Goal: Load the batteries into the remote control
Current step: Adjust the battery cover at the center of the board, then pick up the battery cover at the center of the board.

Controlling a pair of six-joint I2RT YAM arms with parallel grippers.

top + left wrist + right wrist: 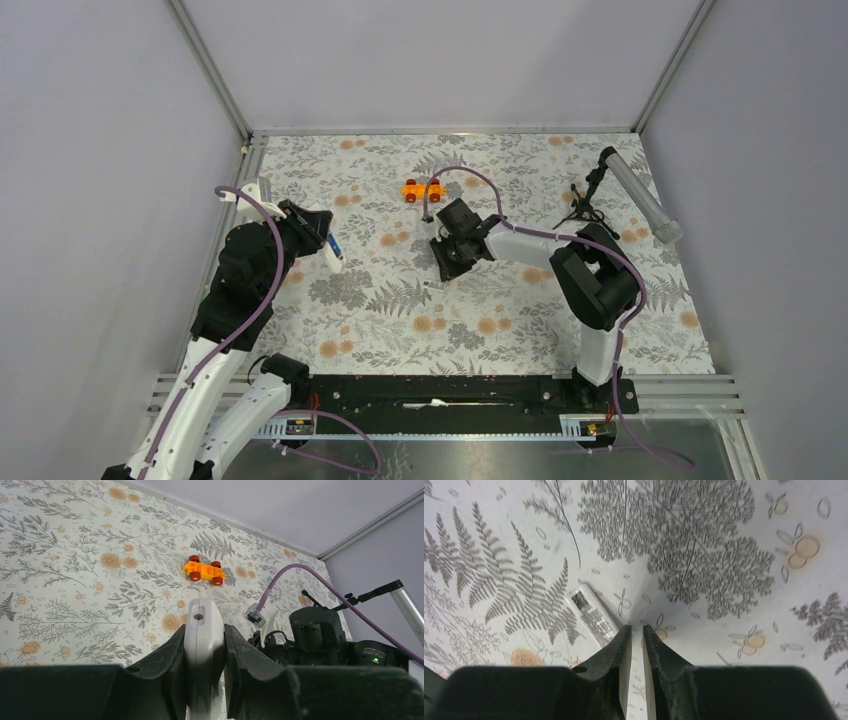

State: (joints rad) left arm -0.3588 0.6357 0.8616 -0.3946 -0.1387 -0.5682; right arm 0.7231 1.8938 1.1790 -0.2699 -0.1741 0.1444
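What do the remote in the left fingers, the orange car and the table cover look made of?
Remote: white plastic, smooth semi-gloss, with a rounded moulded shell and soft highlights. Orange car: glossy moulded plastic with red wheels. Table cover: likely printed fabric or vinyl, matte. It seems to lie flat in the right wrist view.

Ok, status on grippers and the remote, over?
Left gripper shut on remote control, raised off table. Right gripper near shut, nothing seen in it, low over table. Small white printed strip lies beside it. Orange toy car well clear.

place: robot lab cell | grey panel walls [100, 150] | aluminium frame [210, 70] | fern-print tabletop [400, 300]
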